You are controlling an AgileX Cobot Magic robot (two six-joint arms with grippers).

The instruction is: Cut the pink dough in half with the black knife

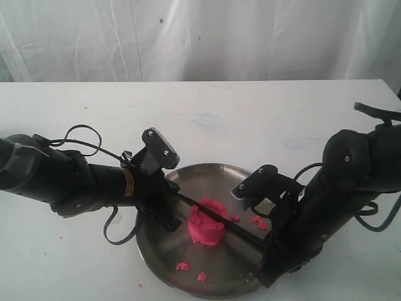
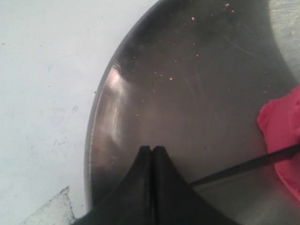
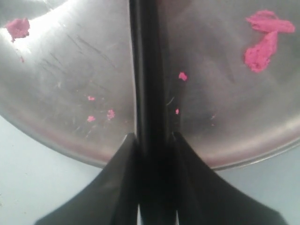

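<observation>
Pink dough [image 1: 205, 229]: bright pink soft lump, apparently one piece, sitting near the middle of the round shiny metal plate [image 1: 232, 268].
Black knife [image 1: 241, 231]: long, slender, all-black blade and handle. It lies across the top of the lump, and the blade looks pressed a little way in.
Right gripper [image 3: 150, 137]: clamped on the knife handle, which runs straight between its fingers.
Left gripper [image 2: 152, 150]: fingers closed together with no gap, at the tip end of the blade. The blade comes out from beside them; can't tell whether it is pinched or only pressed on.
Progress: cut looks begun but not through, and no two halves are visible. Left to do, by my read: drive the blade down to the plate and part the halves.
Crumbs [image 1: 182, 266]: small pink bits scattered on the plate around the lump, not the target.
Surface: white table [image 1: 250, 119] with faint smudges; the plate sits toward its near side.
Room: white cloth backdrop [image 1: 188, 37] behind the table.
</observation>
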